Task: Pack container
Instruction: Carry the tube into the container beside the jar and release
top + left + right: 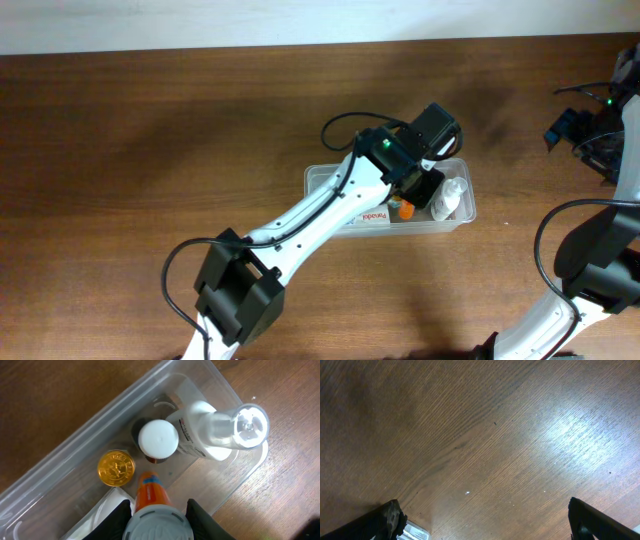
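Note:
The clear plastic container (320, 178) lies mid-table; it also shows in the left wrist view (75, 440). My left gripper (415, 190) hangs over its right half, shut on an orange bottle (150, 491) with a grey cap, held upright above the tub floor. Inside stand a white spray bottle with a clear cap (200, 435), a dark bottle with a white cap (158, 438) and a gold-lidded jar (116, 467). A white packet (92, 520) lies at the left. My right gripper (482, 520) is open and empty over bare table, far right (578, 125).
The wooden table (150, 130) surrounds the tub. A corner of the tub shows by the right gripper's left finger. Cables and the right arm base (590, 260) sit at the right edge.

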`<action>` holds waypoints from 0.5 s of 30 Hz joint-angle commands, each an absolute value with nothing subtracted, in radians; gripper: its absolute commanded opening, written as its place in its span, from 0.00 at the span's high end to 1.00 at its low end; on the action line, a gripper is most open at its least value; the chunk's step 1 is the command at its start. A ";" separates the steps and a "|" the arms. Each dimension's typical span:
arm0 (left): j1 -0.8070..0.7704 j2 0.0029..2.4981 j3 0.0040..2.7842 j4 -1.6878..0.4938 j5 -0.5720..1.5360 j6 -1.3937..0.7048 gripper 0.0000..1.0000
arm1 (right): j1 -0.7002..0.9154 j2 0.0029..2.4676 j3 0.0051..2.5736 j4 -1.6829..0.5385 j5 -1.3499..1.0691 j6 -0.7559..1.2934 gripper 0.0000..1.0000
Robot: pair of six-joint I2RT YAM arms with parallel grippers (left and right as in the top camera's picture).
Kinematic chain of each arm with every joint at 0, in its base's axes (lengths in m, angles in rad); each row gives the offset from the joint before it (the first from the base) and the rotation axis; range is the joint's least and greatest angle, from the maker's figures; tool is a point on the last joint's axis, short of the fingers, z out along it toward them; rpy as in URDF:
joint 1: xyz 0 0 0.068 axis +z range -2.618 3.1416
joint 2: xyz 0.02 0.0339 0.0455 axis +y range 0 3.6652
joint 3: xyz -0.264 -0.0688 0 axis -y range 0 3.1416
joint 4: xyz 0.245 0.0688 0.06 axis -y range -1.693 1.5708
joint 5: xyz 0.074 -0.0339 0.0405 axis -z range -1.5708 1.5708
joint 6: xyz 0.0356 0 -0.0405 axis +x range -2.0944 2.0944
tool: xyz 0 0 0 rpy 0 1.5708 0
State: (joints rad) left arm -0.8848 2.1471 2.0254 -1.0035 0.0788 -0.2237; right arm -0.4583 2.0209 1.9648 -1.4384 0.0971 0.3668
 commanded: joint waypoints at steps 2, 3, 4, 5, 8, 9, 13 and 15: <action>-0.904 2.192 2.043 -0.999 0.091 -0.204 0.64 | -0.458 2.017 1.965 -1.438 0.102 0.376 0.02; -0.904 2.194 2.043 -0.999 0.090 -0.204 0.64 | -0.458 2.017 1.965 -1.439 0.102 0.376 0.02; -0.904 2.194 2.043 -0.999 0.090 -0.204 0.64 | -0.458 2.017 1.965 -1.438 0.102 0.376 0.02; -0.904 2.194 2.043 -0.998 0.090 -0.204 0.65 | -0.458 2.017 1.965 -1.439 0.102 0.376 0.02; -0.904 2.194 2.043 -0.996 0.090 -0.204 0.64 | -0.458 2.017 1.965 -1.439 0.102 0.376 0.02; -0.904 2.194 2.043 -0.996 0.090 -0.204 0.64 | -0.458 2.017 1.965 -1.438 0.102 0.376 0.02; -0.904 2.194 2.043 -0.996 0.090 -0.204 0.64 | -0.458 2.017 1.965 -1.439 0.102 0.376 0.02; -0.904 2.194 2.043 -0.995 0.090 -0.204 0.55 | -0.458 2.017 1.965 -1.439 0.102 0.376 0.02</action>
